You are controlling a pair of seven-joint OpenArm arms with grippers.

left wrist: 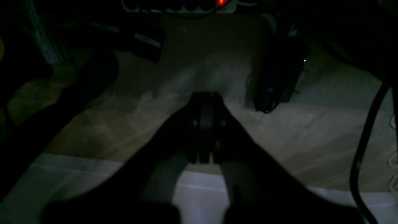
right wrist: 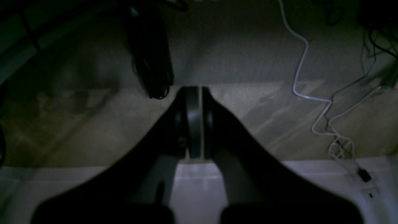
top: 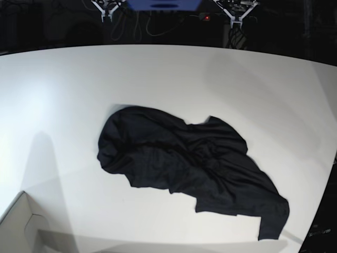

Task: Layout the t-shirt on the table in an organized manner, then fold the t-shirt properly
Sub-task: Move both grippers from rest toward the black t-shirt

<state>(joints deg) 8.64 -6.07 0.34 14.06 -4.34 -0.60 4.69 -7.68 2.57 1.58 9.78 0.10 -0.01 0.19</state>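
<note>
Under the left wrist camera, the left gripper (left wrist: 206,124) points out past a white edge over dim carpeted floor, fingers pressed together on nothing. From the right wrist, the right gripper (right wrist: 194,121) hangs likewise — closed, empty. Overhead, the black t-shirt (top: 189,163) lies crumpled mid-table (top: 63,95) — the left gripper shows at the top edge.

T-shirt on table
The t-shirt (top: 189,168) lay mid-table (top: 158,74), trailing toward five o'clock; a box corner (top: 21,226) sat at seven o'clock.
</note>
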